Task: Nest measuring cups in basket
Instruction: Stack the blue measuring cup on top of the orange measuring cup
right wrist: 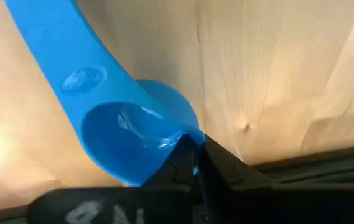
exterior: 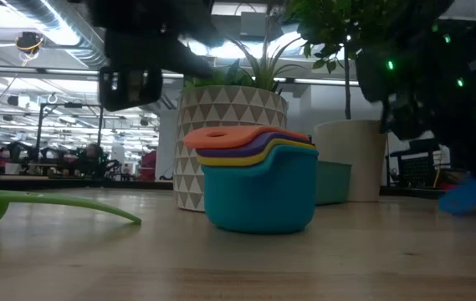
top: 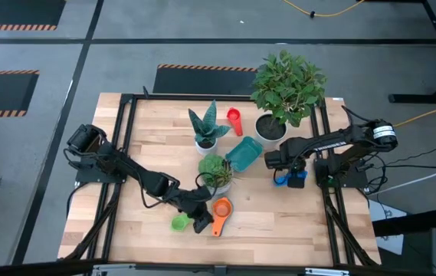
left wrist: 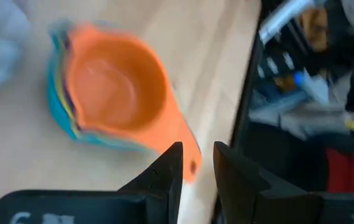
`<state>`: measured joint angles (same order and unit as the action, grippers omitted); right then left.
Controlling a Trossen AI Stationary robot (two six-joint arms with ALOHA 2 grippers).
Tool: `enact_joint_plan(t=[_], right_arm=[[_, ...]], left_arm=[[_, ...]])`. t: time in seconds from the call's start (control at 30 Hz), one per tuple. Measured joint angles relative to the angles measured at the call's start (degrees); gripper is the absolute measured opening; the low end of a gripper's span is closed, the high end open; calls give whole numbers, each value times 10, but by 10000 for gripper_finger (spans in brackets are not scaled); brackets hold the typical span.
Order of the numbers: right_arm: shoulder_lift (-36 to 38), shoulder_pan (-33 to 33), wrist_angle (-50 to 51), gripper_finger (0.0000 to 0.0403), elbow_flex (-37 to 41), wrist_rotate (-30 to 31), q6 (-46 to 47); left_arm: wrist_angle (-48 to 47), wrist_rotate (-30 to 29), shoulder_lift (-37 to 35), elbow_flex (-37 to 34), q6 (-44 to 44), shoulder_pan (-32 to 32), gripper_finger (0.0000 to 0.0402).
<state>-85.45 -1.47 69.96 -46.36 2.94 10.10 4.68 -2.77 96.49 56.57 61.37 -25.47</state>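
A stack of measuring cups, orange on top, stands on the table near its front; in the low view the stack has a teal cup at the bottom. My left gripper is open, with its fingers above and to the left of the stack. A green cup lies left of the stack and a red cup farther back. The teal basket stands mid-table. At the right, my right gripper is shut on a blue cup. My left gripper does not touch the orange handle. My right gripper pinches the blue cup's bowl rim between its two fingertips, on the side away from the handle. The fingers come steeply from above. The handle points away from the gripper.
A spiky plant in a patterned white pot, a large leafy plant and a succulent bowl crowd the table's middle and back. Dark frame rails run along both sides. Bare wood lies at the front right.
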Motion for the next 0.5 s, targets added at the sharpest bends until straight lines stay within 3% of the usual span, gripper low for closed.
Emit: enact_joint_plan(t=[0.17,0.5], right_arm=[[0,-38,9,12,-78,0,-2],[0,-125,-40,12,-233,4,-73]], left_arm=[[1,53,-2,0,1,-20,82],[1,43,-2,0,0,-48,82]])
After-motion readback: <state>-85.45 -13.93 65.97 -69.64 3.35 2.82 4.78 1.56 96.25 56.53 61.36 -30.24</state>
